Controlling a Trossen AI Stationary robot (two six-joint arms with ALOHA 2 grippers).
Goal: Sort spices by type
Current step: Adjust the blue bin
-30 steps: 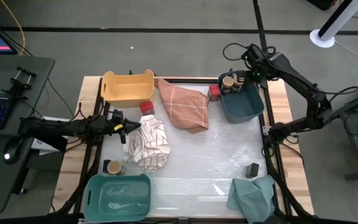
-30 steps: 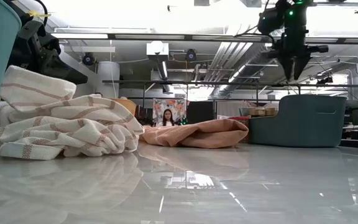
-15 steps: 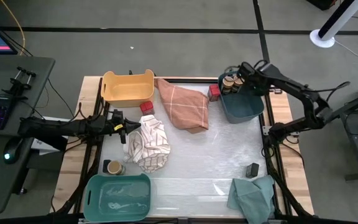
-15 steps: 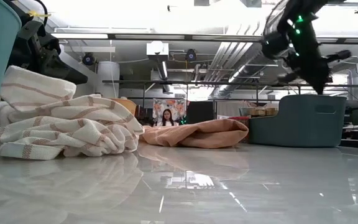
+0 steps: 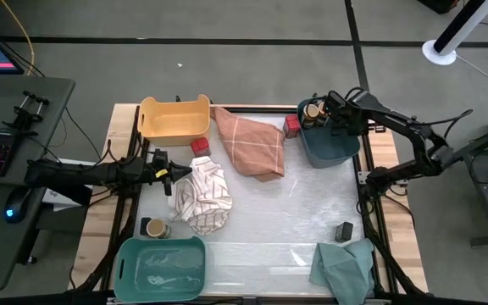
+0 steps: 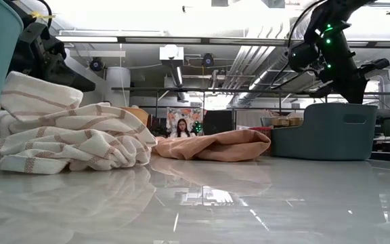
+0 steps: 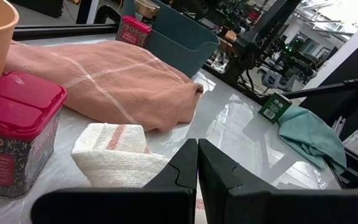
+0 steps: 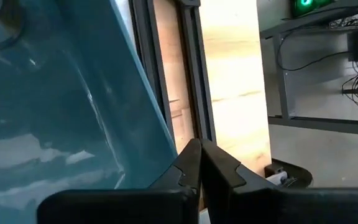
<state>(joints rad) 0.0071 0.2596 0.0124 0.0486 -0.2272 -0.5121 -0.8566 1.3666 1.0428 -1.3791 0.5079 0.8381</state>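
Right gripper over the blue bin beside tan-topped jars, fingers closed and empty, left gripper closed, empty, at striped cloth

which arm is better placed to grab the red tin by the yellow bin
Left. Its end effector sits just below the red tin, with the tin close in its wrist view. The right end effector is over the blue bin.

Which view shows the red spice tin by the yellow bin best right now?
The left wrist view: the red spice tin fills its near corner, lid and patterned side plain. The high view shows only its red top beside the yellow bin. The low and right wrist views don't show it.
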